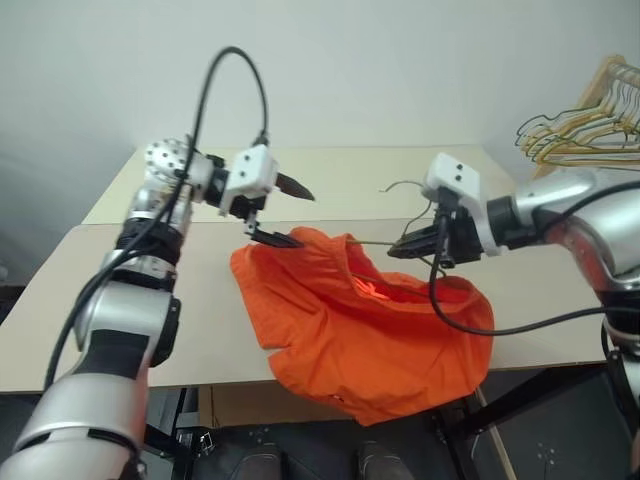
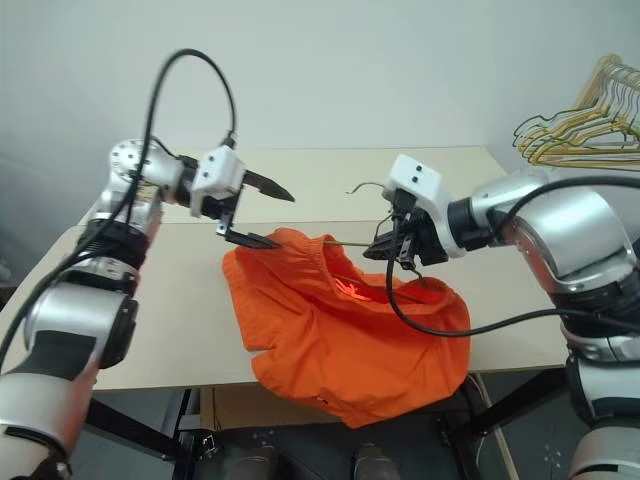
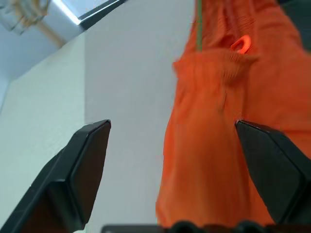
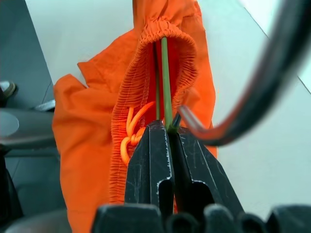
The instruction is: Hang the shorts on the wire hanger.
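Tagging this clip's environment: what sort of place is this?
Probably a lab or test room, not a home: bare pale table on a black metal frame against a plain white wall, with a bunch of spare hangers beside it.

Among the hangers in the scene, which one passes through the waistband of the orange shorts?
The thin olive-grey wire hanger, gripped by the right gripper, runs inside the shorts. The gold hangers hang bunched at the far right, apart from the shorts.

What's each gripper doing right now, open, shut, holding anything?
Left gripper: open, holding nothing, beside the shorts.
Right gripper: shut on the wire hanger, which runs into the shorts' waistband.
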